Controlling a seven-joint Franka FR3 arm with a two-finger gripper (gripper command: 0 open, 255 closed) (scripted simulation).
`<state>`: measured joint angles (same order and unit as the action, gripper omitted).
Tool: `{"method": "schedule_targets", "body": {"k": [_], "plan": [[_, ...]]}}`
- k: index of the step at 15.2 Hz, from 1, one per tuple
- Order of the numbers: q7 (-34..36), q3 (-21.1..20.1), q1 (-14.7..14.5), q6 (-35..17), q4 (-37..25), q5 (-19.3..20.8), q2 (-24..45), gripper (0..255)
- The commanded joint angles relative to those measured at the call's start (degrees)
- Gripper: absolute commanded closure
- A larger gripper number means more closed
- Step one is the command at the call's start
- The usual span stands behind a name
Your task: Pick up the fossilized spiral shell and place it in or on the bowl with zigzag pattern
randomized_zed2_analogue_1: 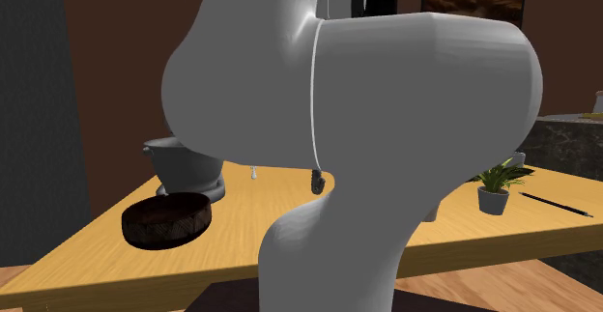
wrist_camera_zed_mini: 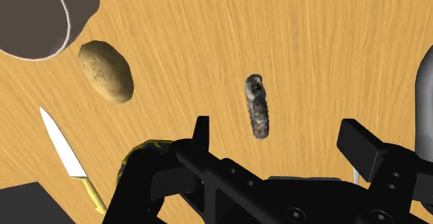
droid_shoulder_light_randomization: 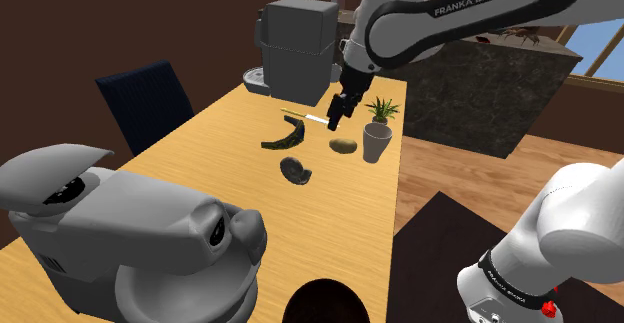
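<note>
The spiral shell [droid_shoulder_light_randomization: 294, 168], dark and mottled, lies on the wooden table [droid_shoulder_light_randomization: 200, 161] near its middle. In the wrist view the shell [wrist_camera_zed_mini: 257, 107] shows edge-on, just ahead of the open fingers [wrist_camera_zed_mini: 201, 129] and not touched by them. My black gripper [droid_shoulder_light_randomization: 338, 111] hangs open above the table, over the far side of the shell, with nothing in it; it also shows in the wrist view [wrist_camera_zed_mini: 279, 134]. A dark round bowl [randomized_zed2_analogue_1: 166, 220] sits near a table corner, and its rim [droid_shoulder_light_randomization: 325, 301] peeks in at the shoulder view's bottom edge.
Around the shell lie a potato [droid_shoulder_light_randomization: 344, 146], a dark curved banana [droid_shoulder_light_randomization: 285, 136] and a knife [droid_shoulder_light_randomization: 305, 116]. A grey cup [droid_shoulder_light_randomization: 376, 141] and small potted plant [droid_shoulder_light_randomization: 381, 109] stand at the table's edge. A coffee machine [droid_shoulder_light_randomization: 298, 46] and grey stand mixer [droid_shoulder_light_randomization: 130, 241] occupy the ends.
</note>
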<state>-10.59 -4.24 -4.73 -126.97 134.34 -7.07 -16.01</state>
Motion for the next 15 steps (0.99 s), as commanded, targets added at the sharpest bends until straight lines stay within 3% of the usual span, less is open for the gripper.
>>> {"method": "schedule_targets", "body": {"k": [1, 9, 15], "plan": [[0.2, -0.8, -0.4, -2.7, -1.1, 0.5, 3.9, 0], [2.2, -3.0, -1.8, -11.5, -8.1, 4.5, 20.8, 0], [4.0, -3.1, -3.6, -15.1, -14.7, 8.1, 31.7, 0]]}}
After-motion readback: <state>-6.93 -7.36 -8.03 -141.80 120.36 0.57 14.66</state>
